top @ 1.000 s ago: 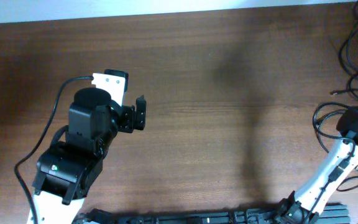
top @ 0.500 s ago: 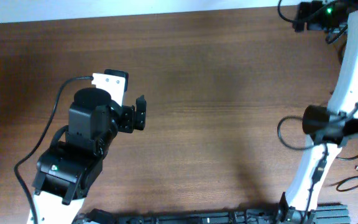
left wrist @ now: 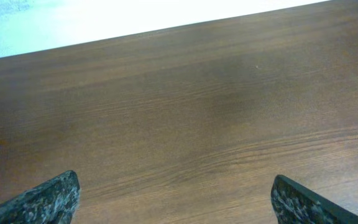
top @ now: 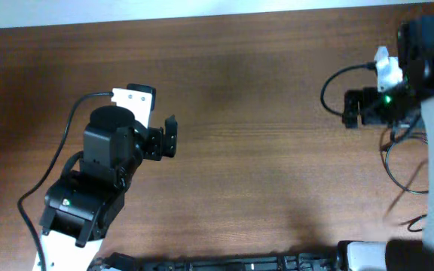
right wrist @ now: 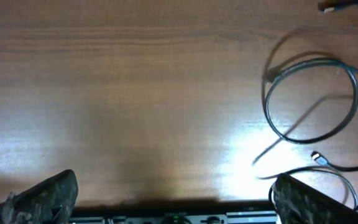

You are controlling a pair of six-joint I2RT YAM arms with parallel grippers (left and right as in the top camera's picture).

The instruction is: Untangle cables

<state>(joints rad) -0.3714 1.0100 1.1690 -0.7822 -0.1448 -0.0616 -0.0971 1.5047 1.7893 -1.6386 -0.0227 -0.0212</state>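
Thin black cables lie on the brown table at the right. In the right wrist view one cable forms a loop (right wrist: 311, 99), and another ends in a small silver plug (right wrist: 316, 157). In the overhead view a cable (top: 390, 159) shows under the right arm. My right gripper (top: 350, 110) is raised above the table left of the cables, open and empty; its fingertips (right wrist: 42, 196) frame bare wood in the right wrist view. My left gripper (top: 169, 138) is open and empty at the left, far from the cables, and the left wrist view shows its fingertips (left wrist: 45, 199) over bare wood.
The table's far edge meets a white wall (left wrist: 104, 18). A black rail (top: 239, 263) runs along the front edge. A cable end (right wrist: 334, 6) lies at the top right of the right wrist view. The left arm's own cable (top: 59, 158) loops beside it.
The right arm has swung from the far right edge, through the back right corner, to the right middle of the table. The left arm has not moved.
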